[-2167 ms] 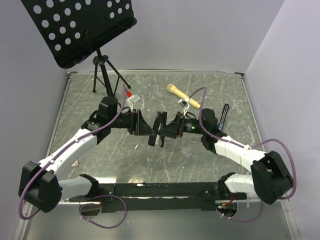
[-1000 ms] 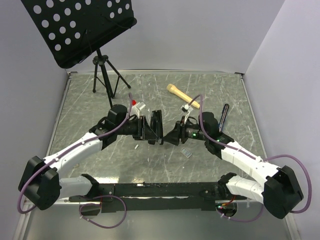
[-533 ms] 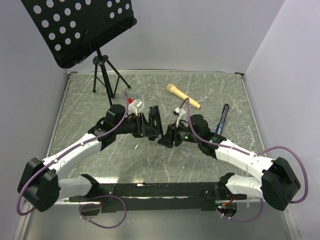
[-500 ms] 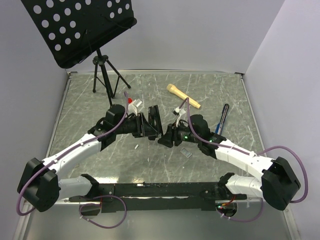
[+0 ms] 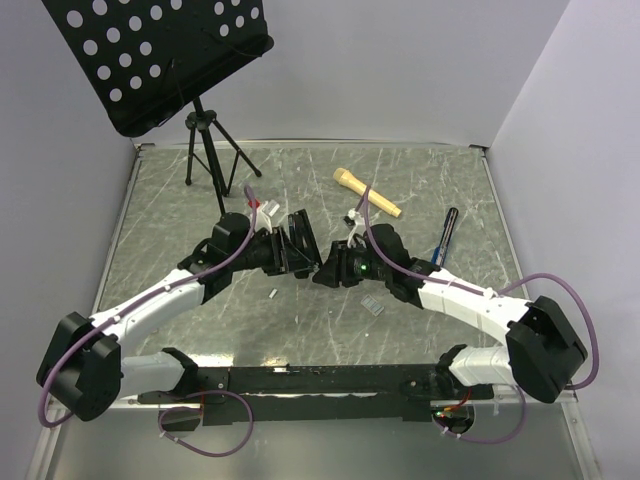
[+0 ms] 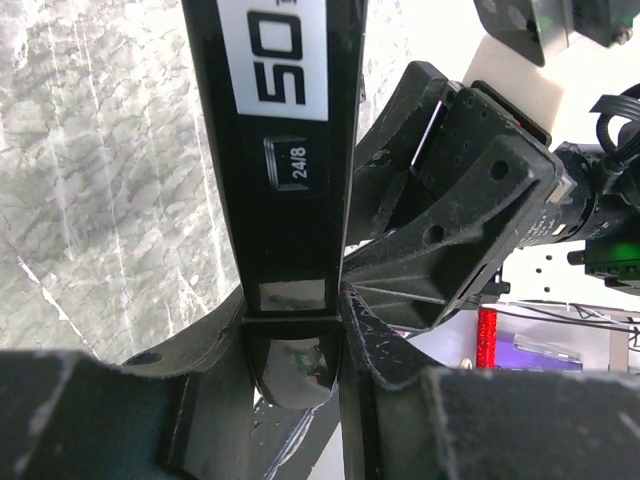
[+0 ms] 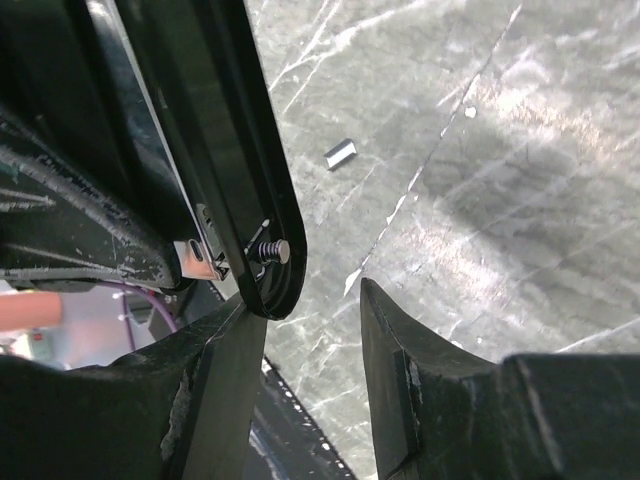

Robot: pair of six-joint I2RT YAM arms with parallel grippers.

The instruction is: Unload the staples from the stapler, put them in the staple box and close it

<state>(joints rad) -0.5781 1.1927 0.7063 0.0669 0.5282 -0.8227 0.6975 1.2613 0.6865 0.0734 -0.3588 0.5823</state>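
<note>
Black stapler (image 6: 290, 240), white label (image 6: 285, 60) printed "50", further characters cut off, small badge (image 6: 291, 165) below marked "24/8", nothing else legible.

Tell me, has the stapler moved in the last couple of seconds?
Yes. The stapler, in the left gripper, shifted left, away from the blue-and-black pen.

My left arm (image 5: 150, 295) and right arm (image 5: 470, 305) are meeting at the stapler (image 5: 300, 232), jamming the middle. Music stand (image 5: 205, 150) is blocking back-left, wooden handle (image 5: 366, 193) and pen (image 5: 445, 235) are cluttering back-right. The desk (image 5: 150, 220) is looking passable along its front side.
</note>
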